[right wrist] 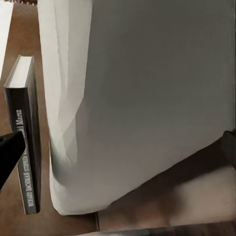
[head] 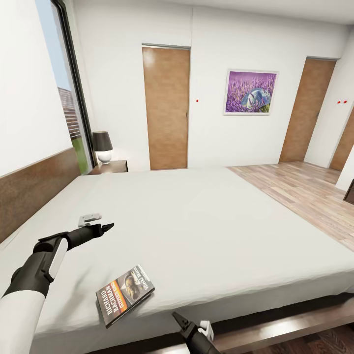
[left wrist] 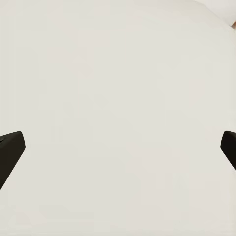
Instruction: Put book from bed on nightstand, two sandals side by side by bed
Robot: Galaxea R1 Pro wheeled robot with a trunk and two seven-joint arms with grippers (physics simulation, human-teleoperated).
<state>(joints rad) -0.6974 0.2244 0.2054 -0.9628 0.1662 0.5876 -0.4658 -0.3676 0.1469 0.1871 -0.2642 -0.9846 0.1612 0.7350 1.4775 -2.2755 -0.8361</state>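
Bedroom: bed (head: 206, 221) filling the foreground, nightstand (head: 112, 167) with lamp (head: 103, 146) sitting far left by the headboard. Left gripper (head: 104, 227) hovering over bare mattress, fingers spread wide, holding nothing. Book (head: 125, 294) lying flat near the bed's near edge. Right gripper (head: 178, 319) waiting below the edge, open, empty

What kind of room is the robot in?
It looks like a bedroom: a big bed with a wooden headboard, and a lamp on a nightstand beside it.
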